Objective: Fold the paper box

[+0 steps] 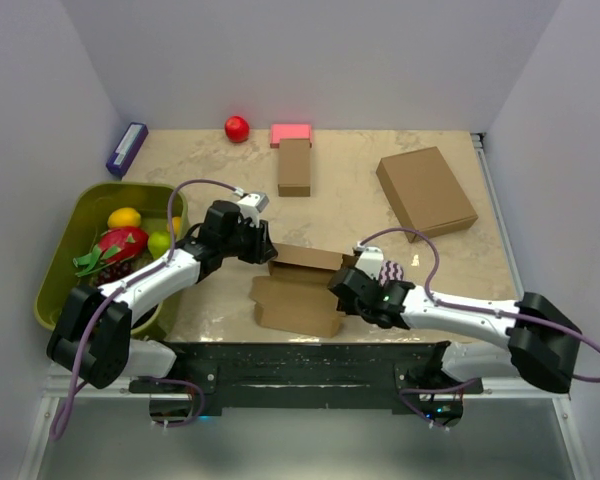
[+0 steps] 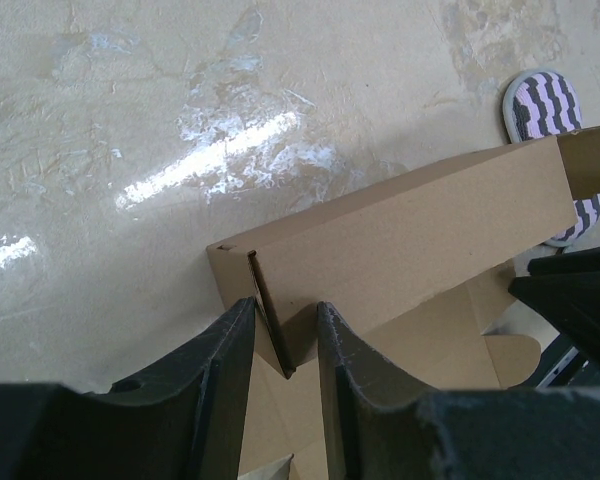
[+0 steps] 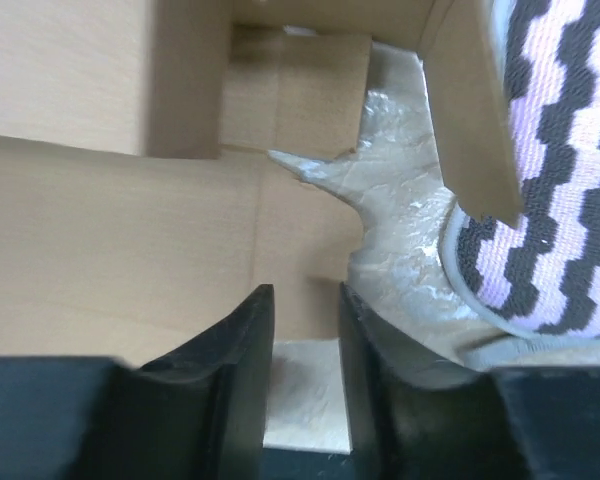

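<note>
The paper box (image 1: pixel 298 305) lies near the table's front edge as a plain brown die-cut sheet, its back wall (image 2: pixel 410 230) and end flaps raised and its front panels flat. My left gripper (image 1: pixel 268 247) is at the wall's left end. In the left wrist view it (image 2: pixel 285 310) is shut on the corner where the end flap meets the wall. My right gripper (image 1: pixel 338 283) is at the box's right side. It (image 3: pixel 305 295) stands open over the edge of a flat panel (image 3: pixel 100 230), with bare table showing between its fingers.
A purple-and-black striped object (image 1: pixel 388 270) lies against the box's right end. A green bin (image 1: pixel 55 260) of fruit stands at the left. Further back are a larger brown box (image 1: pixel 426 190), a narrow brown box (image 1: pixel 294 166), a pink block (image 1: pixel 290 132), a red ball (image 1: pixel 237 127) and a blue object (image 1: pixel 126 148).
</note>
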